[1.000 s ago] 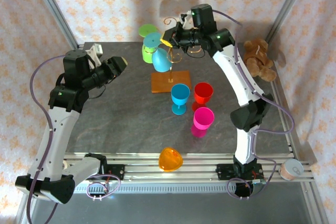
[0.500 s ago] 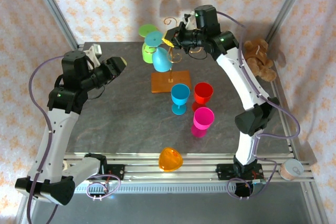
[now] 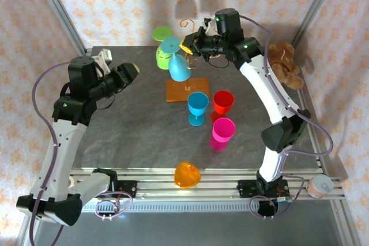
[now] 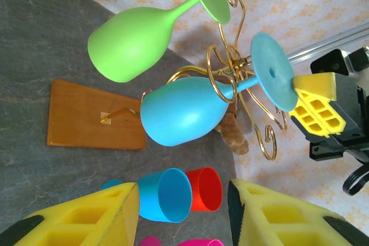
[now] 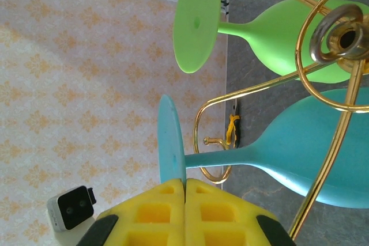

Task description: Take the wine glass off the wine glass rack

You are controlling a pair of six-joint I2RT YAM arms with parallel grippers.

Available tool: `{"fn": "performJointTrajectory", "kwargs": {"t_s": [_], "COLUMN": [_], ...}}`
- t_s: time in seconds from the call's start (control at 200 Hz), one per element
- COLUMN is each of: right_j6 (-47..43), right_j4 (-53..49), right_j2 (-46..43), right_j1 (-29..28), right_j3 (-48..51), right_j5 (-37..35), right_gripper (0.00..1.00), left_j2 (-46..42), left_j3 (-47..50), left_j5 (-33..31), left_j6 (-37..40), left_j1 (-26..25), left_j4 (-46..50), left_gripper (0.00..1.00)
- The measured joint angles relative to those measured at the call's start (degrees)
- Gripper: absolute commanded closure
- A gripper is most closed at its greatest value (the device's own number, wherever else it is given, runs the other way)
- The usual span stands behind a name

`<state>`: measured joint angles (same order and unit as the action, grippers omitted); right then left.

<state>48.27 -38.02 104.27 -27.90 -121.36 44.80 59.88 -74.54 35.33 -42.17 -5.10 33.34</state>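
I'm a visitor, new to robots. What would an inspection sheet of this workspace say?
Surface: grey stone-look table.
Job's things: light blue wine glass and green wine glass hang upside down on the gold wine glass rack.
Clutter: blue glass, red glass and pink glass standing; orange cup at near edge; teddy bear at right.
Grippers: right gripper shut on the light blue wine glass's foot; left gripper open, holding nothing.
Cables: purple cables loop along both arms.
Surroundings: patterned walls, metal frame posts.
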Motion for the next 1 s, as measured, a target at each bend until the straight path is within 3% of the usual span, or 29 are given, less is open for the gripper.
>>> {"fn": "performJointTrajectory", "kwargs": {"t_s": [0.996], "right_j6": [0.15], "right_j4": [1.62], "right_j2": [-6.10], "right_j1": [-0.66], "right_j3": [6.82], "right_j5": [2.03], "right_gripper": [1.00], "left_j2": [-1.81], "left_j3": [2.05], "left_j5": [0.00], "left_j6": [-1.46], "left_j1": [0.00], "left_j4": [-1.07], "left_gripper": [0.55]}}
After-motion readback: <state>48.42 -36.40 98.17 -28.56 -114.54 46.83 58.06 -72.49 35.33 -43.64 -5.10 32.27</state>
